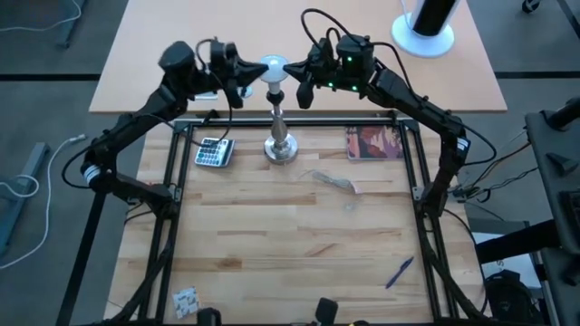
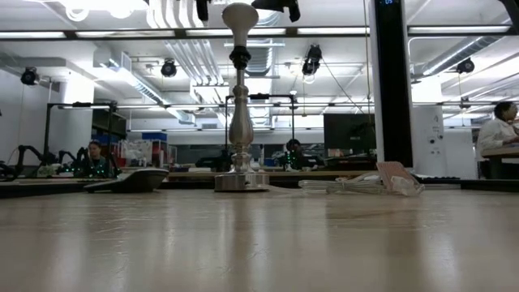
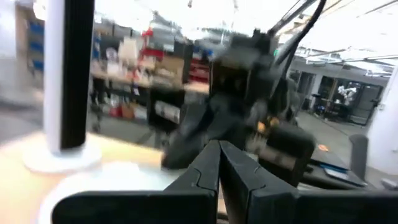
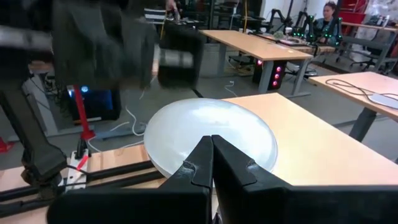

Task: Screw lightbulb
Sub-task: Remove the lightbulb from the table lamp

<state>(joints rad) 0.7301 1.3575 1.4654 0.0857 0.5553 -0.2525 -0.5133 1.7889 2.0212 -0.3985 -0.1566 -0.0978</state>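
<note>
- High view looks down at a slant on the table [image 1: 299, 235].
- Low view sits at tabletop level, facing the stand [image 2: 240, 122] at frame centre; both share it.
- Wrist views sit close beside the lightbulb [image 4: 211, 140].

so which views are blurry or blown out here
Left wrist view: motion-smeared throughout, the right arm a dark blur, and the bulb washes into a pale patch. Right wrist view: the left arm is smeared, the bulb fairly crisp. Low view: ceiling lights glare behind the bulb. High view: sharp, evenly lit.
</note>
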